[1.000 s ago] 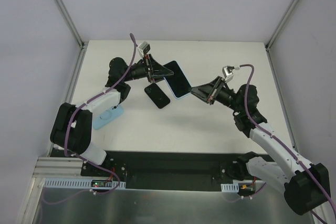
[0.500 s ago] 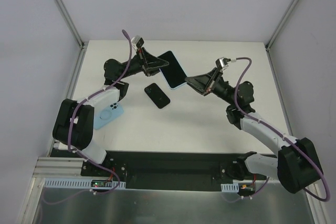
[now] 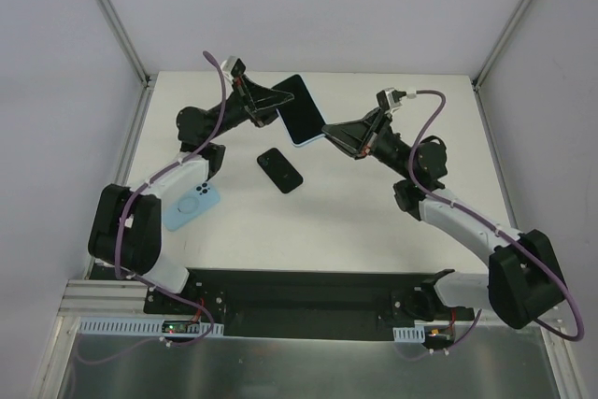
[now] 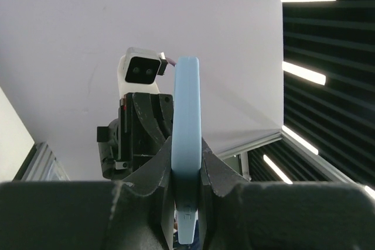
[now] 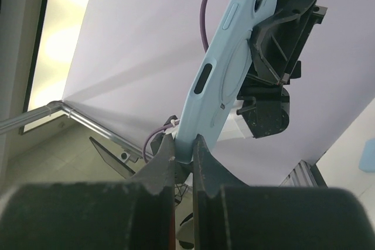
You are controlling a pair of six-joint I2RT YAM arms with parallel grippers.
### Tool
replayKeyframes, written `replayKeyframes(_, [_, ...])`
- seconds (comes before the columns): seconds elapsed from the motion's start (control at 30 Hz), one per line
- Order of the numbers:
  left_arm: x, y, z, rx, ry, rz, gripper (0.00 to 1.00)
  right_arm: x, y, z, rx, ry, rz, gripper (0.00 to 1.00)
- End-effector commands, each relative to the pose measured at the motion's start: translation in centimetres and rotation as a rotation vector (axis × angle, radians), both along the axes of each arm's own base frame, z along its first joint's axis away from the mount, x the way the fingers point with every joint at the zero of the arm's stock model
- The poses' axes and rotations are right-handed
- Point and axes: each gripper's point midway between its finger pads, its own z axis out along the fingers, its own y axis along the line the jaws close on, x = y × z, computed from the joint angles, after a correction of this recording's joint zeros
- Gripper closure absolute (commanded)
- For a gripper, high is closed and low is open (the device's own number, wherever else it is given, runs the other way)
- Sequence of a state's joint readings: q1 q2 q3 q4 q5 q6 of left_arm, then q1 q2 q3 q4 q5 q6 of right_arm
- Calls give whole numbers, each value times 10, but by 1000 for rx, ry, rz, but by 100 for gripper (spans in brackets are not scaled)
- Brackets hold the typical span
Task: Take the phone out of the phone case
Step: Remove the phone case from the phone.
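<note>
A black phone in a light blue case (image 3: 301,109) is held up in the air over the far middle of the table, screen towards the top camera. My left gripper (image 3: 277,105) is shut on its left edge; in the left wrist view the case (image 4: 187,144) stands edge-on between the fingers. My right gripper (image 3: 329,130) is shut on its lower right corner; in the right wrist view the case's back (image 5: 225,62) rises from between the fingers, camera cut-out at the top.
A second black phone (image 3: 280,170) lies face down on the white table (image 3: 374,221) below the held one. An empty light blue case (image 3: 192,206) lies at the left, beside the left arm. Frame posts stand at the far corners.
Both grippers have lifted the cased phone up and towards the far side of the table. Both arms have risen and stretched out. The loose phone and the empty case have not moved.
</note>
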State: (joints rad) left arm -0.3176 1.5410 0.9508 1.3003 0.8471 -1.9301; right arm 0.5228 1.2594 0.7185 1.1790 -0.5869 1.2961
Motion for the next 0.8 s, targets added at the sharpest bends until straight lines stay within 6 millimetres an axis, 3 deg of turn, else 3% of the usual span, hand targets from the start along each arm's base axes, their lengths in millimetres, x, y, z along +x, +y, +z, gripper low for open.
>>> replayKeyframes(0.0, [-81, 12, 73, -177, -389, -62, 100, -44, -14, 77, 218, -358, 17, 99])
replayKeyframes(0.17, [-86, 17, 80, -212, -364, -65, 100, -60, -4, 82, 153, -496, 100, 98])
replayKeyframes(0.37, [-85, 14, 74, -162, -287, -80, 100, -76, 7, 79, 62, -644, 228, 99])
replayKeyframes(0.77, [-97, 13, 67, -62, -214, -85, 100, -64, 27, 58, -26, -680, 336, 99])
